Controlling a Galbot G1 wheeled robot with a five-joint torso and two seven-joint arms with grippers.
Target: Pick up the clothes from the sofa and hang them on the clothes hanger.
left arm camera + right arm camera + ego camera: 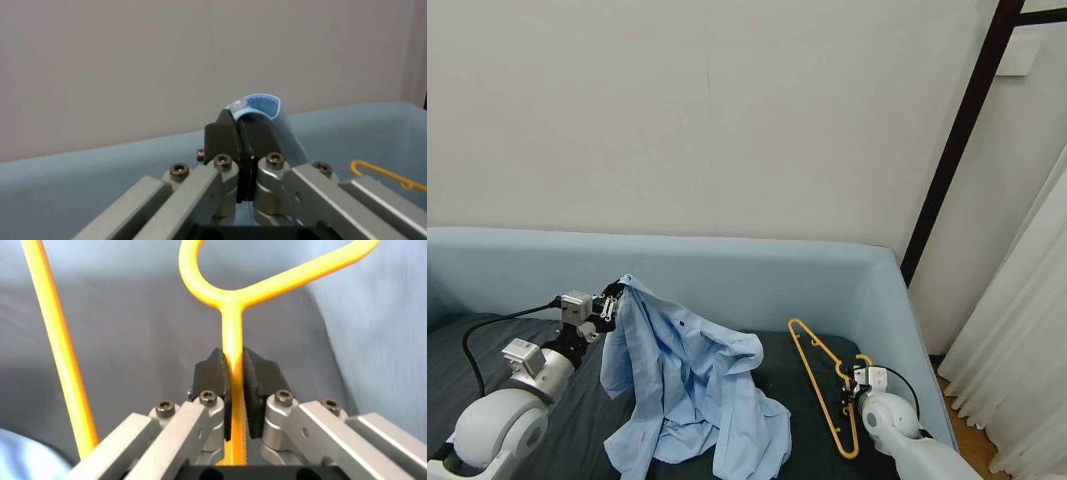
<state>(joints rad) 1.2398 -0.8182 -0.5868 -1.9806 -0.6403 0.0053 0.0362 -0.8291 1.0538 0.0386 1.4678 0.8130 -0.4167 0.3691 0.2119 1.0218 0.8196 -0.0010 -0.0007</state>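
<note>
A light blue shirt [689, 390] hangs from my left gripper [615, 297], which is shut on a fold of its collar [257, 106] and holds it up above the sofa seat; the lower part of the shirt lies bunched on the dark cushion. A yellow clothes hanger [824, 385] rests tilted over the seat at the right. My right gripper [855, 378] is shut on one shoulder arm of the hanger, beside the hook.
The sofa has a pale blue backrest [757, 270] and a right armrest [907, 340], with a dark grey seat [587, 430]. A plain wall rises behind. White curtains [1027, 370] and a dark frame post [957, 140] stand to the right.
</note>
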